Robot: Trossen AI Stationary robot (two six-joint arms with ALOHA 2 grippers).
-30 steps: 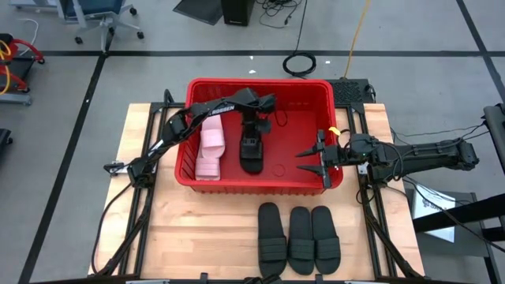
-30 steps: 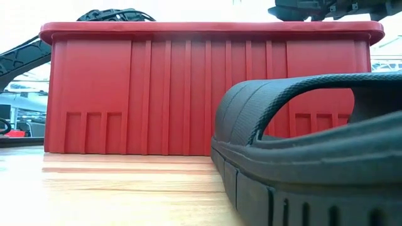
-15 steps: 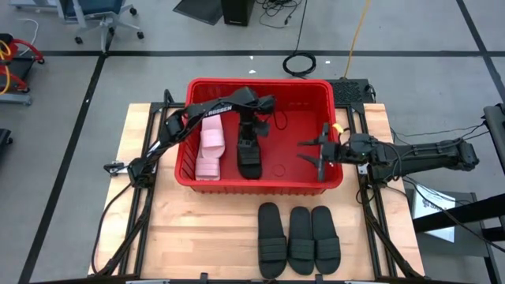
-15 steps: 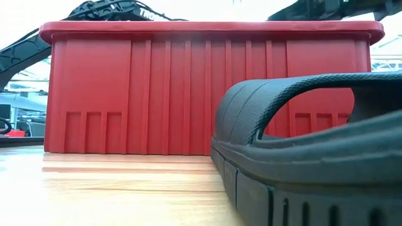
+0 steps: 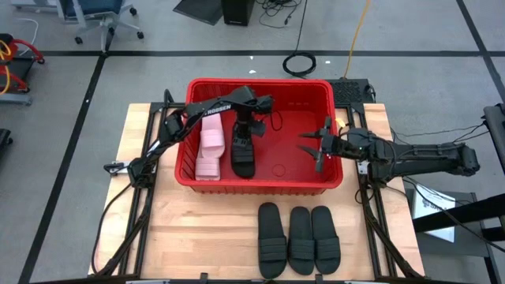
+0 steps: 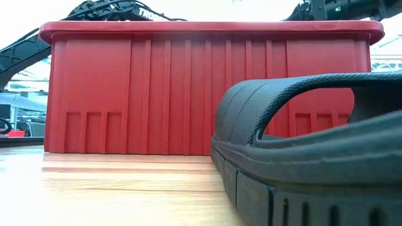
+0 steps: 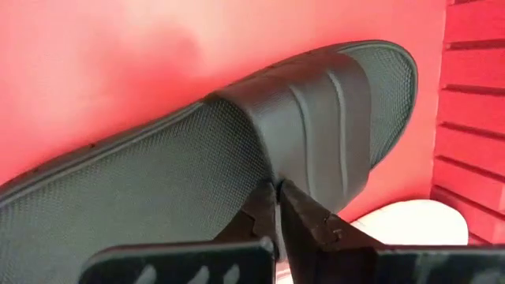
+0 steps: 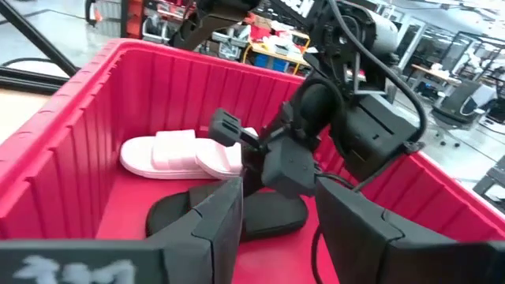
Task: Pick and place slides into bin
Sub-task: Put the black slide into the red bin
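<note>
The red bin (image 5: pixel 260 184) stands at the table's middle far side. Inside it, two pink slides (image 5: pixel 209 146) lie along the left wall. My left gripper (image 5: pixel 247 134) reaches down into the bin and is shut on a black slide (image 5: pixel 242 155), which also shows in the right wrist view (image 8: pixel 237 214). My right gripper (image 5: pixel 315 148) hangs open and empty over the bin's right part. Three black slides (image 5: pixel 300 239) lie side by side on the table before the bin; one fills the low view (image 6: pixel 301 144). My left gripper pinches the black slide's side edge, where the strap meets the sole (image 7: pixel 267 175), between its two shut fingers. The fingers come from above, pointing down. The slide lies flat, strap up, low over the bin's floor beside the pink slides; I cannot tell whether it rests on the floor.
The bin's thick rim (image 6: pixel 207 28) stands high above the table top. The bin's floor (image 5: pixel 288 158) to the right of the black slide is bare. The wooden table (image 5: pixel 197 237) has free room left of the three slides.
My left gripper has carried the black slide a little toward the bin's left wall, closer to the pink slides. My right gripper, still open, has gone from the bin's near right corner toward the far edge and turned somewhat.
</note>
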